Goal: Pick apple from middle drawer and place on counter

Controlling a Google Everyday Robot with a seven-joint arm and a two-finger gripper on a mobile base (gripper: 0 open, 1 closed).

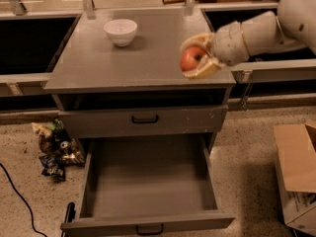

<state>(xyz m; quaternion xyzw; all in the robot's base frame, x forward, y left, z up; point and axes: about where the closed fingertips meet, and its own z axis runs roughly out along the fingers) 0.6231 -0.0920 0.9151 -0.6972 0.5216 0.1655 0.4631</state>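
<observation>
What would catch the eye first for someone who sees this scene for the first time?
First, the claw, shut on the red apple at the right front corner of the grey counter. Below it, the middle drawer stands pulled wide open. A white bowl sits toward the counter's back left.

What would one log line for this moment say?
gripper: shut on apple | position: over counter front corner | middle drawer: open, empty | bowl: on counter
</observation>
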